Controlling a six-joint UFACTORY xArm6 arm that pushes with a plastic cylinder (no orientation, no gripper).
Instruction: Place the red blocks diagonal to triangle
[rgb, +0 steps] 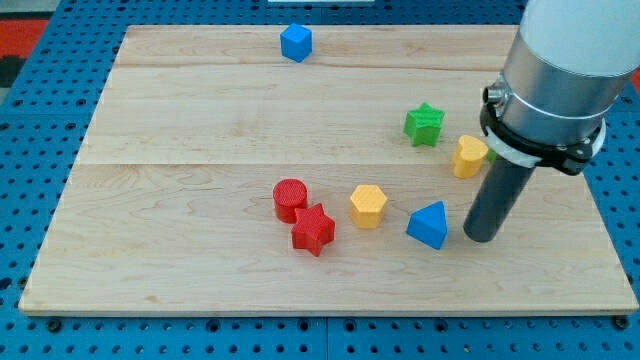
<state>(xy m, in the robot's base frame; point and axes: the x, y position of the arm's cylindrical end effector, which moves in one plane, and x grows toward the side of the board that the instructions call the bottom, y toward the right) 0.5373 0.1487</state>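
Observation:
A red cylinder (290, 199) and a red star (313, 229) lie touching each other at the board's lower middle. A blue triangle (429, 224) lies to their right, with a yellow hexagon (368, 205) between them. My tip (481, 238) rests on the board just to the right of the blue triangle, a small gap apart, far from both red blocks.
A green star (424, 124) and a yellow block (468, 156) lie above the triangle, the yellow one just left of the rod. A blue cube (296, 42) sits near the board's top edge. The wooden board (200, 120) lies on a blue pegboard.

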